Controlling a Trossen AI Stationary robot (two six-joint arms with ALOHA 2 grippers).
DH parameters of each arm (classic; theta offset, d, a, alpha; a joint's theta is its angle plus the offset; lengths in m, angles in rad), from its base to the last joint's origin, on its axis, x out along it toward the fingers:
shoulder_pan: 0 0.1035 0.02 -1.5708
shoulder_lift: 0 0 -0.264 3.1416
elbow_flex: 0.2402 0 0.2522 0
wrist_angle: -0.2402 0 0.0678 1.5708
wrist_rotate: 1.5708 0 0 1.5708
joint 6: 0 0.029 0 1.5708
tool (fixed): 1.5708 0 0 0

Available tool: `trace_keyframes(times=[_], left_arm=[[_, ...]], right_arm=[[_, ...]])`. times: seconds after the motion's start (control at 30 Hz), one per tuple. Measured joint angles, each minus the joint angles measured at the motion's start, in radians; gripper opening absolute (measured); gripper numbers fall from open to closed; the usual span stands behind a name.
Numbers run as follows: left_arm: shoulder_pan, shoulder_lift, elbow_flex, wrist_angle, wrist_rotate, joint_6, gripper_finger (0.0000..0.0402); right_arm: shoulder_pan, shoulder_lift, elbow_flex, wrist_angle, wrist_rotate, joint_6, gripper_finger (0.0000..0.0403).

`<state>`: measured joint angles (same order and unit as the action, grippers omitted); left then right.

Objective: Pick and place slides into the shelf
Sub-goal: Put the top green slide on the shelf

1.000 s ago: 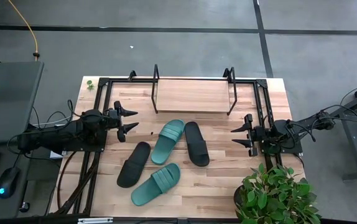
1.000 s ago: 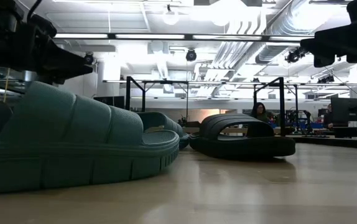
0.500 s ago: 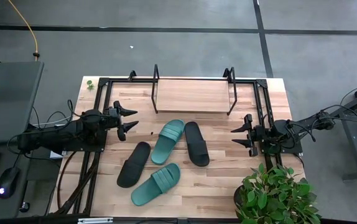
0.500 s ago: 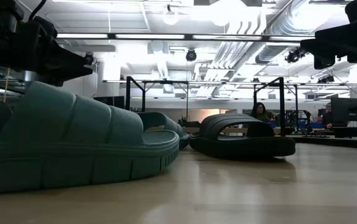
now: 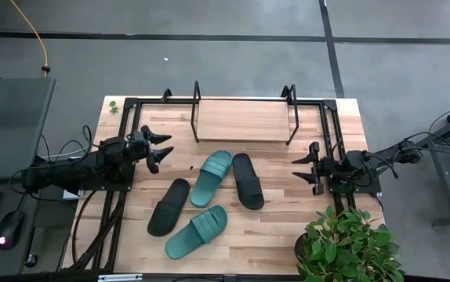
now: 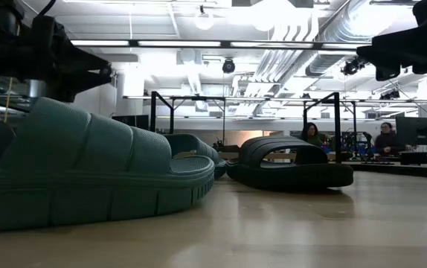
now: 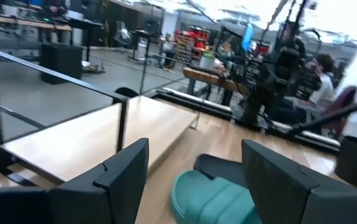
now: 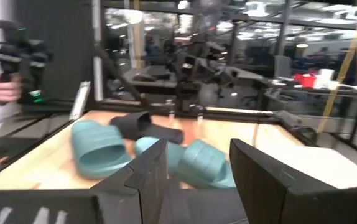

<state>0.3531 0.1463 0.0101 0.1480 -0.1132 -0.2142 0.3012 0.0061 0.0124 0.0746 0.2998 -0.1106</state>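
Observation:
Four slides lie sole-down on the tabletop. In the high view one teal slide (image 5: pixel 212 178) sits beside a black slide (image 5: pixel 247 180); nearer are another black slide (image 5: pixel 168 206) and a second teal slide (image 5: pixel 197 232). The shelf (image 5: pixel 243 121), a light board between black frame bars, stands at the far edge. My left gripper (image 5: pixel 161 144) hovers open to the left of the slides, pointing right. In its wrist view (image 7: pixel 197 168) a teal slide (image 7: pixel 213 196) lies ahead of it. My right gripper (image 5: pixel 299 168) hovers open on the right, pointing left (image 8: pixel 197 165).
A potted plant (image 5: pixel 346 247) stands at the near right corner, close to my right arm. Black frame rails (image 5: pixel 127 133) run along both table sides. Bare wood lies between the slides and each gripper. People sit at desks (image 6: pixel 312 134) in the room beyond.
My left gripper has shifted a little toward the table's far edge and turned slightly, still open. The slides have stayed where they were.

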Motion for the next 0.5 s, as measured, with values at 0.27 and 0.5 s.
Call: trace_keyframes(times=[0.27,0.5], left_arm=[[0.000,0.000,0.000,0.041,-0.063,-0.028,0.0239],[0.000,0.000,0.000,0.039,-0.061,-0.030,0.0239]], right_arm=[[0.000,0.000,0.000,0.010,0.149,-0.069,0.0165],[0.000,0.000,0.000,0.013,0.217,-0.078,0.0165]])
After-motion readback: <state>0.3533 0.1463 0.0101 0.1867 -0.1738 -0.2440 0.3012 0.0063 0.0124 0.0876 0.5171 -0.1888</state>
